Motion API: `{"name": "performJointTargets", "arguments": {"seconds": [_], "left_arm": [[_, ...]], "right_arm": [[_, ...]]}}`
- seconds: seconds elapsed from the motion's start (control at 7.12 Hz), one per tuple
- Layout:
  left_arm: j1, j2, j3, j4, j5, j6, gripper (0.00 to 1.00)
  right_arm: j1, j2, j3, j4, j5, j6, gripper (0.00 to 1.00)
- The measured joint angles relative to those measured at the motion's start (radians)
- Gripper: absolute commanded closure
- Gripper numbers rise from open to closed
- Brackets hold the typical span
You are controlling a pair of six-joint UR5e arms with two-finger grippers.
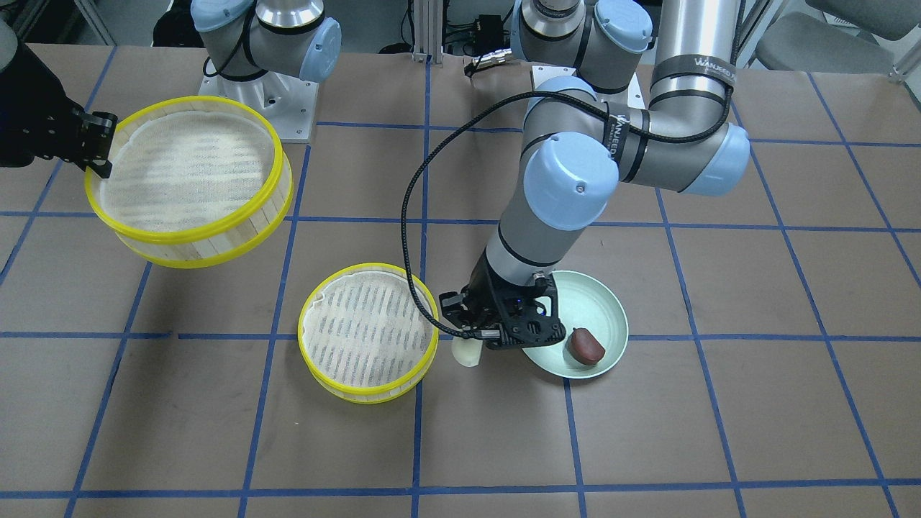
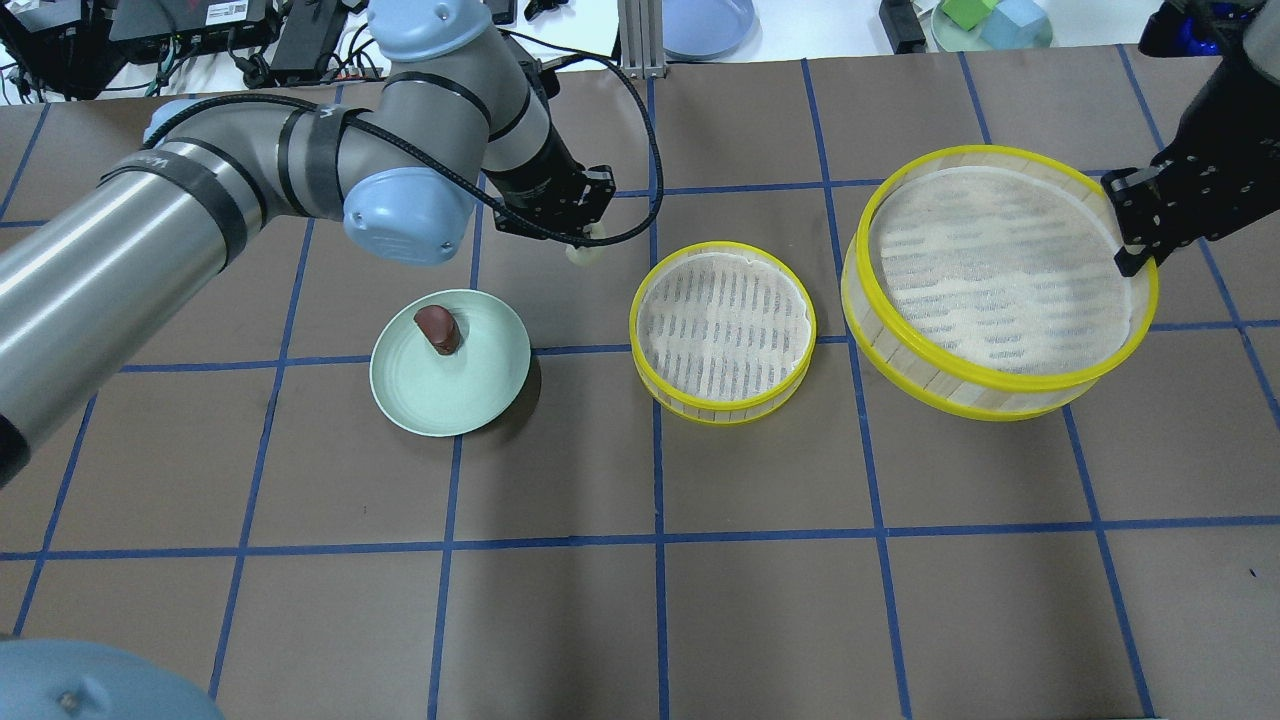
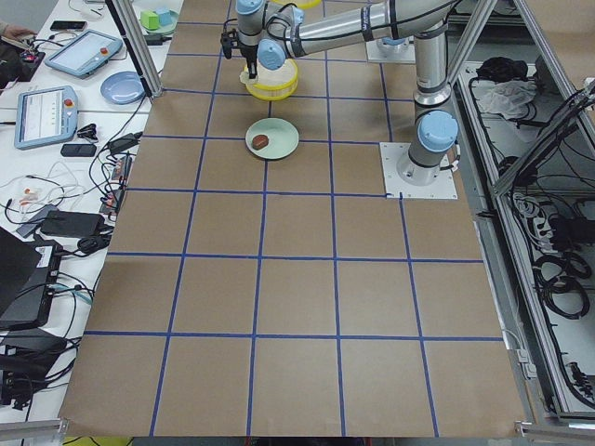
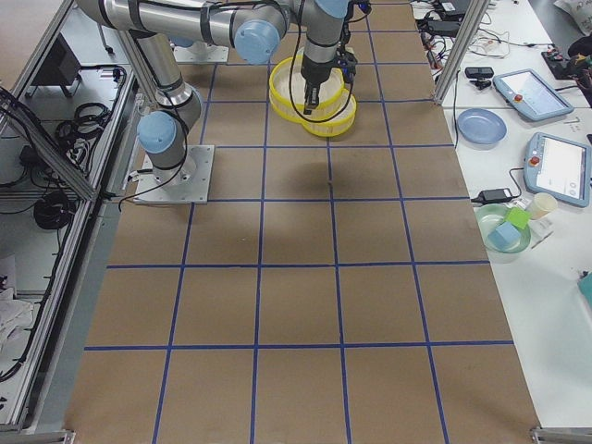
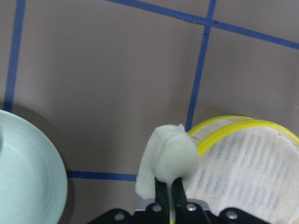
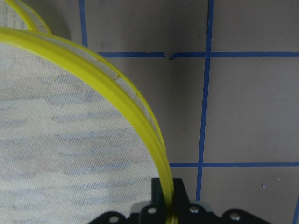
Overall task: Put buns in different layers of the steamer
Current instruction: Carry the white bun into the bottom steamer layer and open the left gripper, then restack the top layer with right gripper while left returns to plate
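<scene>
A: The left gripper pinches the white bun by its upper edge, aloft between the plate and the lower tray, at the tray's 9 o'clock overhead.

B: It looks soft and light; squeeze gently. The right gripper is clamped on the upper tray rim, lifted. The brown bun sits at the plate's 11 o'clock.

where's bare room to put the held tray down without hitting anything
The near half of the brown paper-covered table is bare. So is the patch under the lifted yellow-rimmed steamer tray in the right gripper. It is crowded around the resting yellow-rimmed steamer tray, where the left gripper holds the cream-white bun, and at the pale green plate holding the reddish-brown bun.
</scene>
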Motion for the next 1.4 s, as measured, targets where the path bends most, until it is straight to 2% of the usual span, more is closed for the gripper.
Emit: {"name": "performJointTargets", "arguments": {"seconds": [0.14, 0.28, 0.42, 0.56, 1.12, 1.26, 1.4], "left_arm": [[-0.034, -0.019, 0.002, 0.04, -0.047, -0.042, 1.0], [-0.06, -0.039, 0.0, 0.074, -0.078, -0.072, 0.85], [-0.075, -0.058, -0.006, 0.098, -0.094, -0.086, 0.14], [-0.088, -0.071, -0.017, 0.11, -0.1, -0.091, 0.0], [-0.124, -0.069, -0.061, 0.116, -0.095, -0.179, 0.0], [-0.123, -0.057, -0.074, 0.114, -0.054, -0.129, 0.0], [-0.113, -0.043, -0.087, 0.11, 0.026, -0.04, 0.0]], "right_arm": [[0.0, 0.0, 0.0, 0.0, 0.0, 0.0, 1.0], [0.0, 0.0, 0.0, 0.0, 0.0, -0.001, 1.0], [0.0, 0.0, 0.0, 0.0, 0.0, -0.001, 1.0], [-0.001, 0.0, 0.0, 0.0, 0.0, -0.001, 1.0], [0.001, 0.0, 0.0, 0.005, -0.002, -0.001, 1.0], [0.001, 0.0, 0.0, 0.006, -0.002, -0.001, 1.0], [0.001, 0.001, 0.0, 0.006, -0.002, 0.002, 1.0]]}}
